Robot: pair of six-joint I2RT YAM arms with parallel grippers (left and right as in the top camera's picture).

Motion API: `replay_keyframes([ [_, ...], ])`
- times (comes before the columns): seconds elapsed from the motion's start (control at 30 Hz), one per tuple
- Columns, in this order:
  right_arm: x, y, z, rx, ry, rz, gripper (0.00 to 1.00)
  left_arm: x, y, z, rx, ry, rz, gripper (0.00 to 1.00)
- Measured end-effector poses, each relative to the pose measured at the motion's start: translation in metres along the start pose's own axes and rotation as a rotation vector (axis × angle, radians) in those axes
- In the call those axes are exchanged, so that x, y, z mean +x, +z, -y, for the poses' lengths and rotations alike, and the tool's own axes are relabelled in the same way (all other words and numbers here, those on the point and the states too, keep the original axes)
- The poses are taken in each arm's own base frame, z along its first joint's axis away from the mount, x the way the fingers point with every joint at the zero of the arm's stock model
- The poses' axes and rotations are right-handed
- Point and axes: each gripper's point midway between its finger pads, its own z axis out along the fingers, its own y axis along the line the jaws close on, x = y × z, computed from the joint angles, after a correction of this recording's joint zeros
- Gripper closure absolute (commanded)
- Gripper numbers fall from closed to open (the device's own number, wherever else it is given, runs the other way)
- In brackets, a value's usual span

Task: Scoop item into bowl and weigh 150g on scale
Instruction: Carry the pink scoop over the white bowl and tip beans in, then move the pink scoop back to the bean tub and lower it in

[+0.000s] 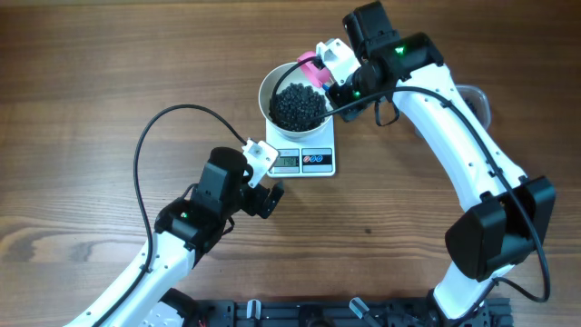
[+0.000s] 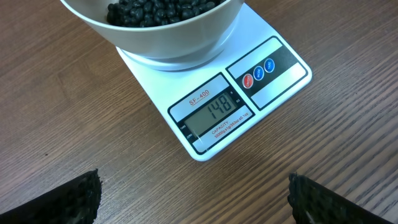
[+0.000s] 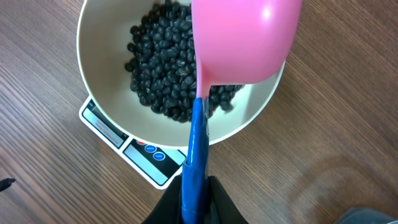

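Observation:
The white bowl [image 1: 272, 80] stands on the white scale [image 1: 320, 161] and holds a heap of black beans, the item [image 1: 297, 105]. The scale's display [image 2: 214, 112] reads 148. My right gripper [image 3: 196, 193] is shut on the blue handle [image 3: 197, 149] of a pink scoop [image 3: 245, 40], which hangs tipped over the bowl's [image 3: 109, 31] right rim above the item [image 3: 158, 68]. My left gripper [image 2: 194, 202] is open above bare wood in front of the scale, nothing between its fingers [image 2: 71, 199]. Seen from overhead, the left gripper [image 1: 268, 195] sits just left of the scale's front edge.
A clear plastic tub [image 1: 477, 100] shows partly behind the right arm at the right. The left arm's black cable [image 1: 145, 145] loops over the wood at the left. Bare wooden tabletop [image 1: 91, 91] surrounds the scale.

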Motion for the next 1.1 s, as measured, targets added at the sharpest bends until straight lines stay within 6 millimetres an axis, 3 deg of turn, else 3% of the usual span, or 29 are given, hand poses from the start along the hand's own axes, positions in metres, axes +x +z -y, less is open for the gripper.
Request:
replay_keyframes([
  [0.53, -0.012, -0.003, 0.005, -0.013, 0.033, 0.059, 0.96, 0.000, 0.000, 0.000, 0.000, 0.000, 0.000, 0.00],
  [0.63, -0.019, -0.015, 0.015, -0.017, 0.069, 0.094, 0.96, 0.000, 0.000, 0.000, 0.000, 0.000, 0.000, 0.00],
  [0.87, -0.027, -0.060, 0.059, 0.036, 0.167, 0.176, 0.96, 0.000, 0.000, 0.000, 0.000, 0.000, 0.000, 0.00],
  [1.1, -0.009, -0.104, 0.102, 0.086, 0.293, 0.254, 0.96, 0.000, 0.000, 0.000, 0.000, 0.000, 0.000, 0.00],
])
